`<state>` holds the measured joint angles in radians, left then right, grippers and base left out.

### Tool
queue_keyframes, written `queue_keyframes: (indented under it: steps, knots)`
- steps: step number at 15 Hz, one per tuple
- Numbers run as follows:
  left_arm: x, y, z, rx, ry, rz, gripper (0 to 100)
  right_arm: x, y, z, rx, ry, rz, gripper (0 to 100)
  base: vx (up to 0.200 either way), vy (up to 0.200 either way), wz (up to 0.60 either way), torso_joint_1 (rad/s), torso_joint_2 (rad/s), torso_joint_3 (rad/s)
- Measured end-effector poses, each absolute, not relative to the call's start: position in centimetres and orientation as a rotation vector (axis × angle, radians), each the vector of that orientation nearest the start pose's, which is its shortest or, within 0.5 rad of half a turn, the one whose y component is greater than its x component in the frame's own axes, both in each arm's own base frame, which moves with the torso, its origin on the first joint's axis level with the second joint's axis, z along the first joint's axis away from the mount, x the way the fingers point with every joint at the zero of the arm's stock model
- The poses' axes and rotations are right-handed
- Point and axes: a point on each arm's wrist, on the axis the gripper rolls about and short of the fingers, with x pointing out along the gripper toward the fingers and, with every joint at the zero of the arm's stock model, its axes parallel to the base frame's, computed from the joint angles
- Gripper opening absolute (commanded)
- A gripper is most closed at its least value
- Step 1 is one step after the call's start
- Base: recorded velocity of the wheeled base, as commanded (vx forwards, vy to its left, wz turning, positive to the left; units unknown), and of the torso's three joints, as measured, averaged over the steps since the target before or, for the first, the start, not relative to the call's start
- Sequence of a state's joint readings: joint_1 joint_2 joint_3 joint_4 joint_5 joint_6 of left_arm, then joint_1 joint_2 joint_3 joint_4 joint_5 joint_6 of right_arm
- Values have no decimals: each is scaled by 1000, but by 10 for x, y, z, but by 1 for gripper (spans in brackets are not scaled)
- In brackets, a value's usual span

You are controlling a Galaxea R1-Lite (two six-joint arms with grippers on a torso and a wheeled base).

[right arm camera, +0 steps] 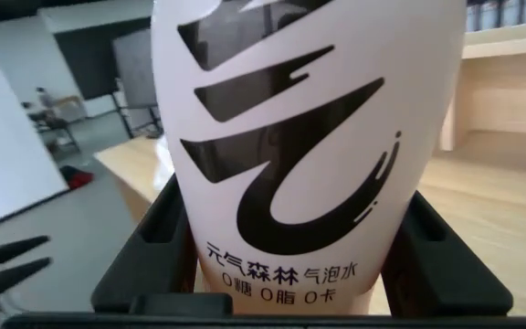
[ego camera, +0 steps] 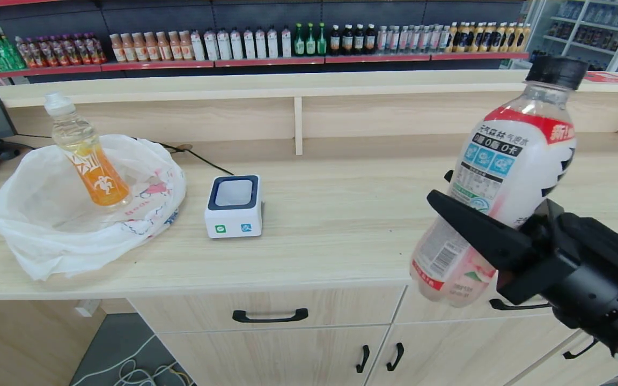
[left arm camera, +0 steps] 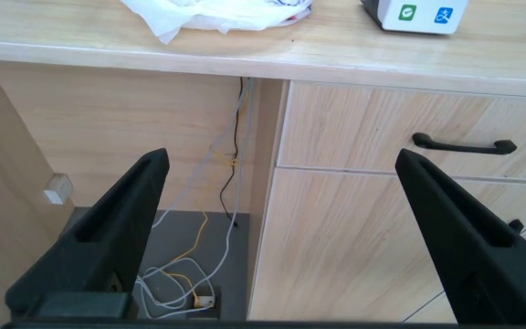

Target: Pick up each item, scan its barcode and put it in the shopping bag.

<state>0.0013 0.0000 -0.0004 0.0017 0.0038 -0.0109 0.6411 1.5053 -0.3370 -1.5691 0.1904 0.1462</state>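
White-labelled bottle (ego camera: 507, 161) tight between the right jaws

A shop: stocked drink shelves (ego camera: 266, 62) at 12 o'clock, a scanner (ego camera: 233, 206) and bag (ego camera: 46, 236) on the checkout counter (ego camera: 341, 230).

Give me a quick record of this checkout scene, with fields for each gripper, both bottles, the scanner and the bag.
right gripper: shut on the white bottle, held tilted in the air at the right of the counter
left gripper: open, empty, just above counter level, facing the cabinet fronts
white bottle: black cap, barcode on its lower label facing the head view
scanner: on the counter, between bag and held bottle
bag: open, at the counter's left
orange bottle: leaning inside the bag
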Motion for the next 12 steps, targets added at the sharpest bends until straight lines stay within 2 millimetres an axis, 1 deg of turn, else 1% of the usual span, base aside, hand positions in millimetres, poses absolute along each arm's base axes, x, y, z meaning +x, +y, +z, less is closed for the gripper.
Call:
queue_keyframes:
  steps: [2, 3, 5, 7, 12]
  knots:
    - [-23, 0, 75, -11, 1, 6, 100, 186, 117, 203, 86, -373, 700, 0, 0, 0, 0, 0, 0, 0]
    - [-23, 0, 75, -11, 1, 6, 100, 192, 112, 201, 54, -372, 625, 0, 0, 0, 0, 0, 0, 0]
    - [-23, 0, 75, -10, 1, 6, 100, 199, 108, 199, 33, -365, 504, 0, 0, 0, 0, 0, 0, 0]
    - [-23, 0, 75, -10, 1, 6, 100, 202, 108, 199, 35, -366, 468, 0, 0, 200, 0, 5, 0, 0]
    - [-23, 0, 75, -11, 1, 4, 100, 204, 106, 196, 42, -350, 457, 0, 0, 200, 0, -1, 2, 1]
